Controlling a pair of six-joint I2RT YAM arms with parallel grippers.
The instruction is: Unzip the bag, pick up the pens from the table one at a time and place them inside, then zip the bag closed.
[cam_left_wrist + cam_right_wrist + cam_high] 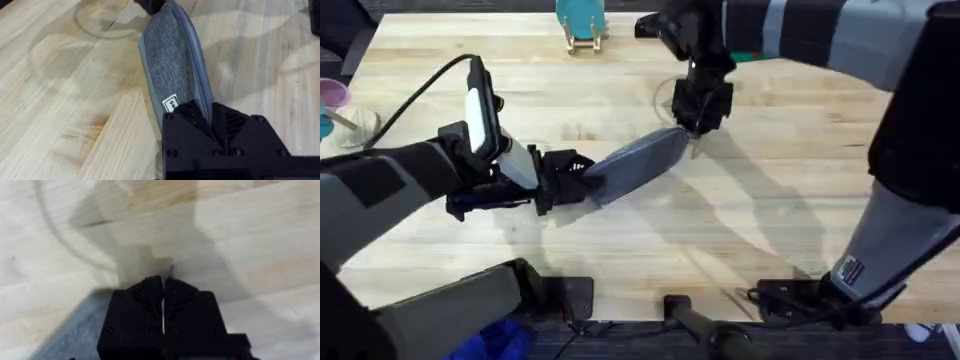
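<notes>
Left gripper [212, 120] clamps the bag [635, 163]'s near end, right gripper [698, 125] pinched shut at its far tip; I worry the zipper pull slips free.

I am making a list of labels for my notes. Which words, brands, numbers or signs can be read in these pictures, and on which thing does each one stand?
No text can be read with certainty.
Small white tag on the bag, beside the left gripper: dark marks, partly hidden and too small to read.
White sticker with dark marks on the right arm's base: too small to read.
</notes>
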